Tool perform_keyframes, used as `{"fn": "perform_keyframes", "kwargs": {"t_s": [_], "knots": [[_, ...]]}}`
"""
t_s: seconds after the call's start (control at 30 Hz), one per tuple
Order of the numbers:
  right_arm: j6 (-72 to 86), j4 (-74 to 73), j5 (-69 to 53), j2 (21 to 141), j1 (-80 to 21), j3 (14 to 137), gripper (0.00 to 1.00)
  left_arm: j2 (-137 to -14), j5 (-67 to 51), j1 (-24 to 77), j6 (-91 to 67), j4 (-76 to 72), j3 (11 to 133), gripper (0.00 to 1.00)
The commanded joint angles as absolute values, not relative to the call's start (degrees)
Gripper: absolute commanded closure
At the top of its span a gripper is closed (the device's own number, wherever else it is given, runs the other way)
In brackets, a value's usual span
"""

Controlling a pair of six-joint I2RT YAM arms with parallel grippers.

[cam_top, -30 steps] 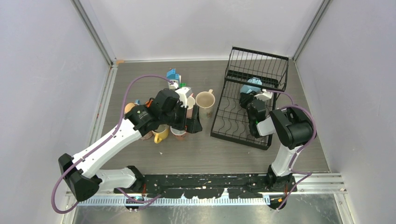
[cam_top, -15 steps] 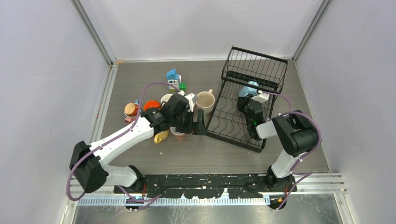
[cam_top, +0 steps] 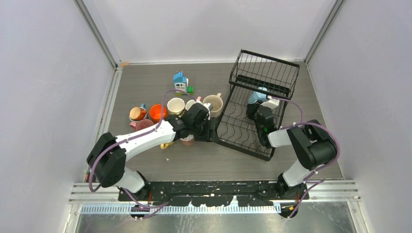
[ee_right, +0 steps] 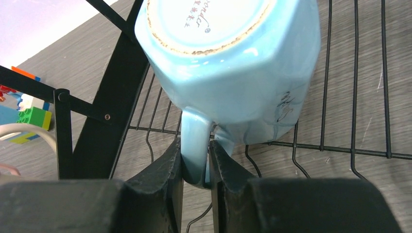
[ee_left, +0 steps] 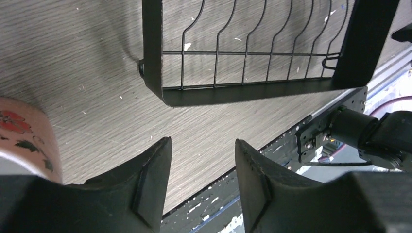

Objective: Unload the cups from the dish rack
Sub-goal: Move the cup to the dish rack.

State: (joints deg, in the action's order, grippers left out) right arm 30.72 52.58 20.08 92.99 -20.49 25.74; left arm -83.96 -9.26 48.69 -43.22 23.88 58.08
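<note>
Dish rack [cam_top: 265,73] has swung leftward; right gripper [ee_right: 196,160] pinches light blue mug [ee_right: 233,63] by handle, base facing wrist; left gripper [ee_left: 203,145] gapes empty.

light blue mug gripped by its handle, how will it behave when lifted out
The light blue mug looks glazed ceramic: probably rigid, slick, and liable to chip against the dish rack wires. The right gripper pinches only its thin handle, the body offset from it, so it may pivot in the grip.
</note>
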Motion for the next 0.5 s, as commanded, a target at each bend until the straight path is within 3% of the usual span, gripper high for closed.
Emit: {"fn": "perform_keyframes", "kwargs": {"t_s": [0.0, 0.47], "knots": [[23.46, 48.88, 23.43, 88.73, -21.74, 25.69, 0.90, -85.20, -5.98, 49.86, -45.50, 19.53, 57.43, 0.50], [24.24, 48.26, 21.75, 86.73, -23.27, 23.50, 0.90, -90.59, 1.78, 51.22, -53.54, 13.03, 55.85, 0.62]]}}
